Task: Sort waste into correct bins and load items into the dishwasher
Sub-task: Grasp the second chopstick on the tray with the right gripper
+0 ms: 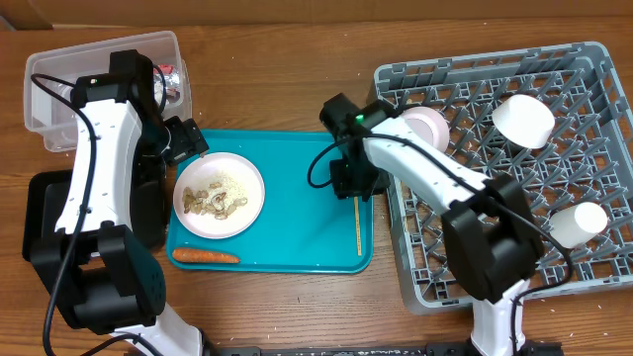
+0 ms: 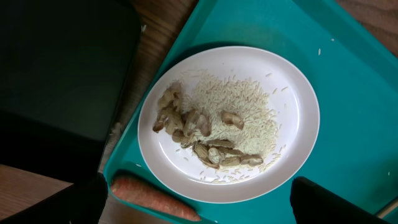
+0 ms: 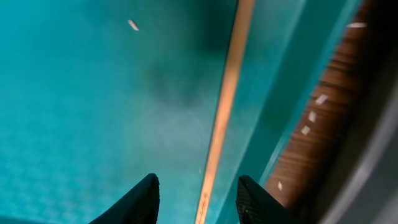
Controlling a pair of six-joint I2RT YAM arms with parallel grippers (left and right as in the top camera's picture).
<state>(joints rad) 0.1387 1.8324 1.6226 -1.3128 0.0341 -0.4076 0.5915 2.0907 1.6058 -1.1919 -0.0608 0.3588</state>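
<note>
Straddling the chopstick (image 3: 225,106) with the right gripper (image 3: 198,183), parted partway and gripping nothing. Lying flat on the teal tray (image 1: 297,163) just inside its right rim, near the dish rack (image 1: 475,61). Probably handling light, stiff and smooth, rolling easily; best pinching across its width near mid-length. Looking thin, straight, pale wood. Holding the left gripper (image 1: 191,141) spread wide above the plate (image 2: 292,93).

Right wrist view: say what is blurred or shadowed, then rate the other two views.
Right wrist view: the chopstick is soft and out of focus, with a dark shadow on the teal tray beside it. Left wrist view: rice on the plate is sharp, the black tray nearly featureless dark. Overhead view: evenly lit and crisp.
</note>
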